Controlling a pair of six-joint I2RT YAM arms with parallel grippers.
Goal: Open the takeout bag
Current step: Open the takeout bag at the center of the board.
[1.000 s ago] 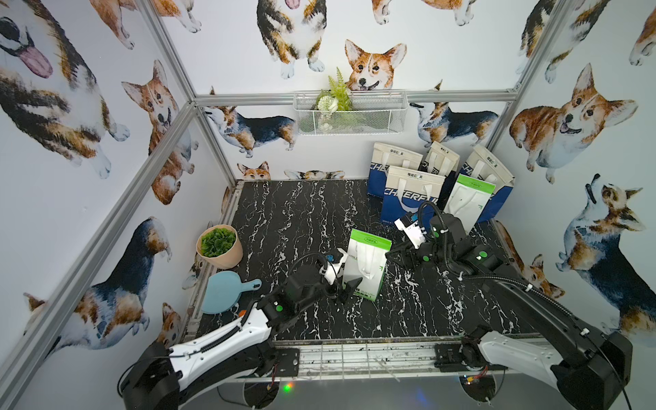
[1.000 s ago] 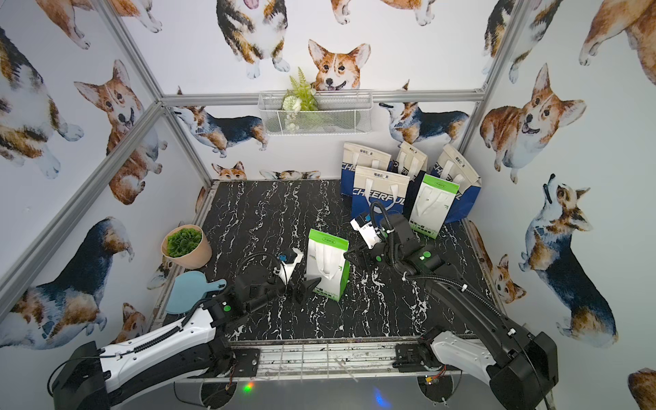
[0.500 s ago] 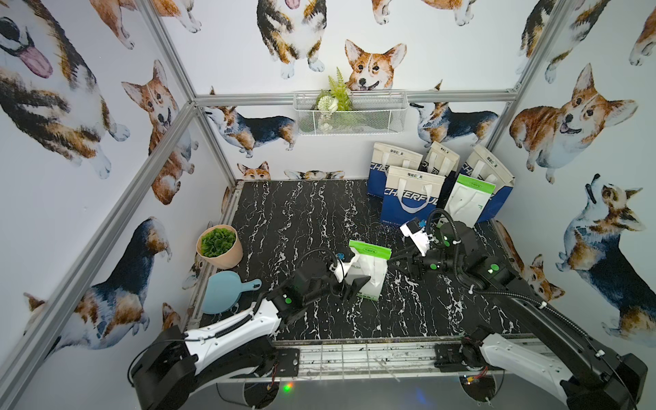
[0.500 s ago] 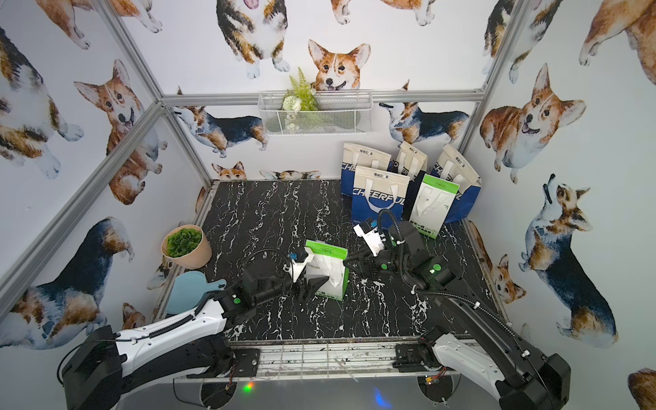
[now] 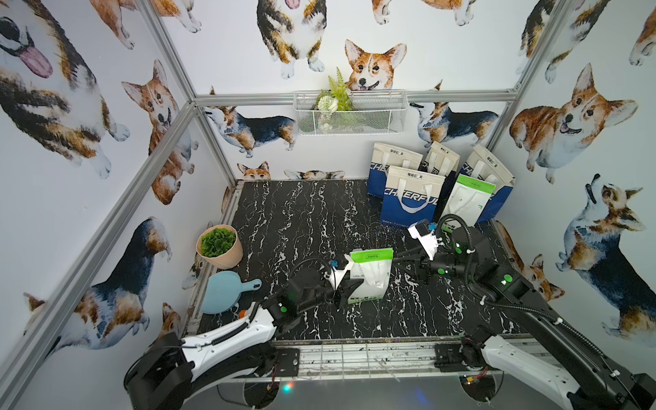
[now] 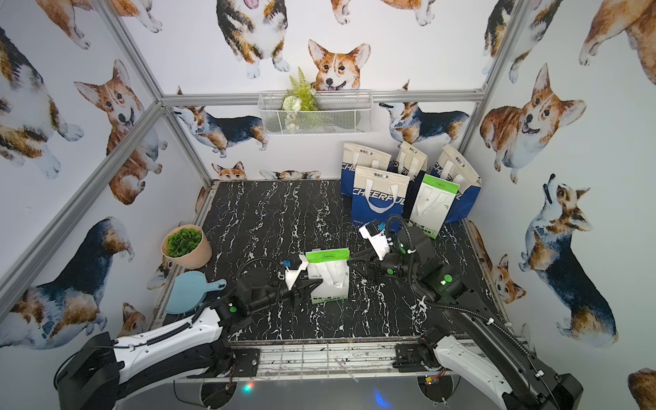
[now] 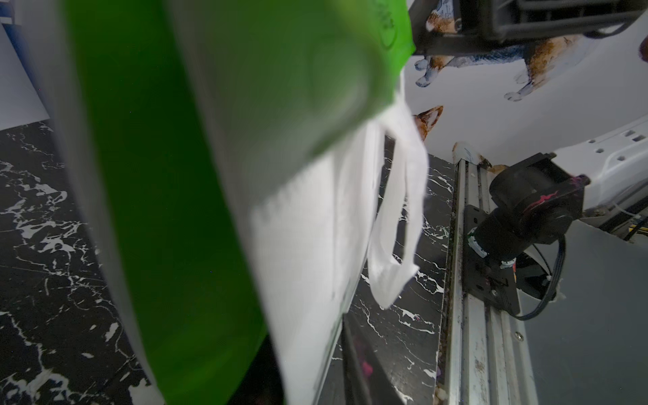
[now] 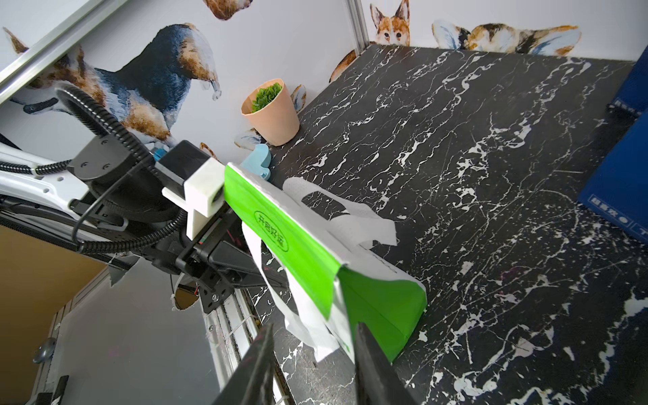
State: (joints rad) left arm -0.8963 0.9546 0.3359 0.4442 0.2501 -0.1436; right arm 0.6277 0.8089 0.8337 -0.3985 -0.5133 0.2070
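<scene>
The takeout bag (image 5: pixel 372 275) (image 6: pixel 328 273) is white with a green top band and stands mid-table, its mouth folded flat. My left gripper (image 5: pixel 349 287) (image 6: pixel 306 284) is at its left lower edge. In the left wrist view the bag (image 7: pixel 217 168) fills the picture, and the left gripper (image 7: pixel 308 350) is shut on its white front wall. My right gripper (image 5: pixel 399 262) (image 6: pixel 356 264) is at the bag's right side. In the right wrist view the right gripper (image 8: pixel 315 326) is open, with a white handle strap (image 8: pixel 308 326) and the bag's (image 8: pixel 378 301) front corner between its fingers.
Several blue-and-cream bags (image 5: pixel 411 198) and a second green-topped bag (image 5: pixel 466 200) stand at the back right. A potted plant (image 5: pixel 219 246) and a blue paddle-shaped dish (image 5: pixel 225 291) sit at the left edge. A wire basket (image 5: pixel 349 111) hangs on the back wall. A metal rail (image 5: pixel 355 358) runs along the front.
The left jaws have closed from wide open onto the bag's wall. The bag's top has sunk and come toward the front. The right jaws have narrowed a little beside the bag.
</scene>
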